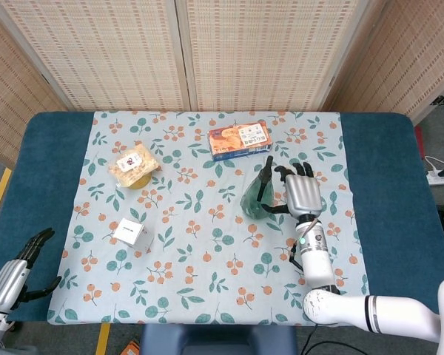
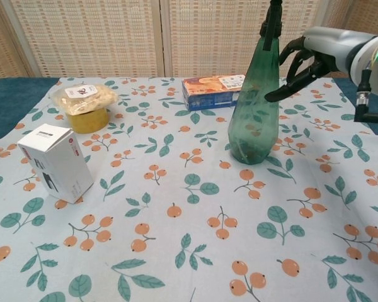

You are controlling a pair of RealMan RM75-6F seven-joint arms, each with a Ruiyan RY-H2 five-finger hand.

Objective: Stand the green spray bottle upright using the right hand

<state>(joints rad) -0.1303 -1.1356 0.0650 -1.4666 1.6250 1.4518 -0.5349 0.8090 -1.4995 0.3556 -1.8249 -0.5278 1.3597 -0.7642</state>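
The green spray bottle [image 2: 255, 107] stands upright on the floral cloth, its black nozzle [image 2: 272, 22] on top; the head view shows the bottle [image 1: 256, 197] right of the table's middle. My right hand [image 2: 315, 53] hovers just right of the bottle's neck with fingers spread and a gap between them and the bottle. From the head camera the right hand [image 1: 303, 190] is beside the bottle, open. My left hand [image 1: 15, 270] hovers above the table's front left corner, empty, fingers loosely apart.
An orange snack box [image 1: 240, 140] lies behind the bottle. A yellow cup of snacks [image 1: 135, 167] sits at the back left, and a small white box [image 1: 130, 231] stands at the front left. The floral cloth [image 1: 207, 259] covers the blue table.
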